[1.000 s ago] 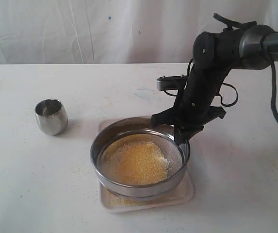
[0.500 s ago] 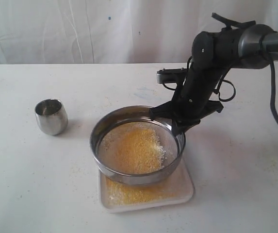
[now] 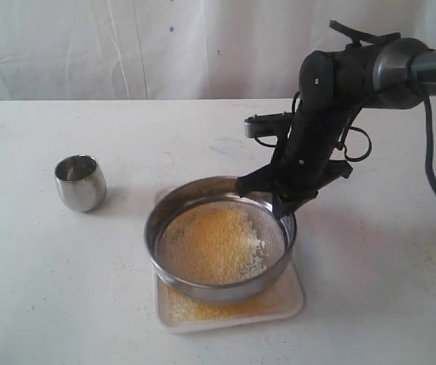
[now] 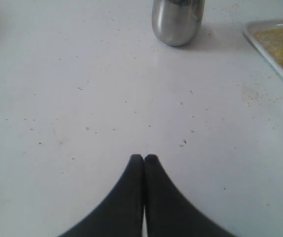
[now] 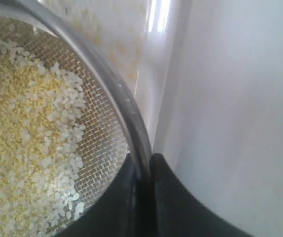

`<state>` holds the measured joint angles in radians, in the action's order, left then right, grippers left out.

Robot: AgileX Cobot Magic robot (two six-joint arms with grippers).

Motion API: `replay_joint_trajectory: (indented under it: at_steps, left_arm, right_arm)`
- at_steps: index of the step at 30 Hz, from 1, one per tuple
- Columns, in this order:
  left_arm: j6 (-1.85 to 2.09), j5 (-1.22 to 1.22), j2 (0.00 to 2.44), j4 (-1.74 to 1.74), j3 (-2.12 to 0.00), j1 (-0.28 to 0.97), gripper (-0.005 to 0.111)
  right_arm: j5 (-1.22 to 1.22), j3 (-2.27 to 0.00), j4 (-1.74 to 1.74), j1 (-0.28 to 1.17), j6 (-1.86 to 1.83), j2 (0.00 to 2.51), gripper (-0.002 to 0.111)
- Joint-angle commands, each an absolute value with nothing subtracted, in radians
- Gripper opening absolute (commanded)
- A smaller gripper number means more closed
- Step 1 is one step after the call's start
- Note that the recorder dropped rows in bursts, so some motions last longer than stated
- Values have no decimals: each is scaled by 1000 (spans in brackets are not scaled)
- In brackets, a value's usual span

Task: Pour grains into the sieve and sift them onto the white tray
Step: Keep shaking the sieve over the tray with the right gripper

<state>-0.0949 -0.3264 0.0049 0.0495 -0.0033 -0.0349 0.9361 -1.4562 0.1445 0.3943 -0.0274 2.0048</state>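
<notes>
clamped tight on the thin steel rim of the sieve (image 5: pixel 106 74) at its far right edge, going by the right gripper (image 5: pixel 142 168): one finger inside the ring, one outside. parked over the white tray (image 3: pixel 292 298), near middle of the table (image 3: pixel 385 289), with the grains (image 3: pixel 214 245) spread on the mesh and yellow meal already down below. probably stiff, slick and fairly light, but lopsided when pinched from one edge, so best grabbed square on the ring wall, never the mesh. over at the left gripper (image 4: pixel 143 159), pressed together on nothing, above bare table near the steel cup (image 4: pixel 177 19). only writing readable: "pipe" on the right arm (image 3: pixel 400 72), cut off at the edge.
</notes>
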Motion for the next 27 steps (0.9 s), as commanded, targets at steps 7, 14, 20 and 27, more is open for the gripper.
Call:
replay_joint_trajectory:
  at_steps: [7,14,20,27]
  left_arm:
    - [-97,-340,0,52,0,-36,0]
    - [-97,-340,0,52,0,-36,0]
    - [-97,-340,0,52,0,-36,0]
    - [-97,-340,0,52,0,-36,0]
  right_arm:
    - [790,-1462,158,389,-20,1990,0]
    - [1018,-1473,209,389,0,1981,0]
    - [979,-1487,232,387,0,1971,0]
    - [860,-1487,171,389,10,1966,0]
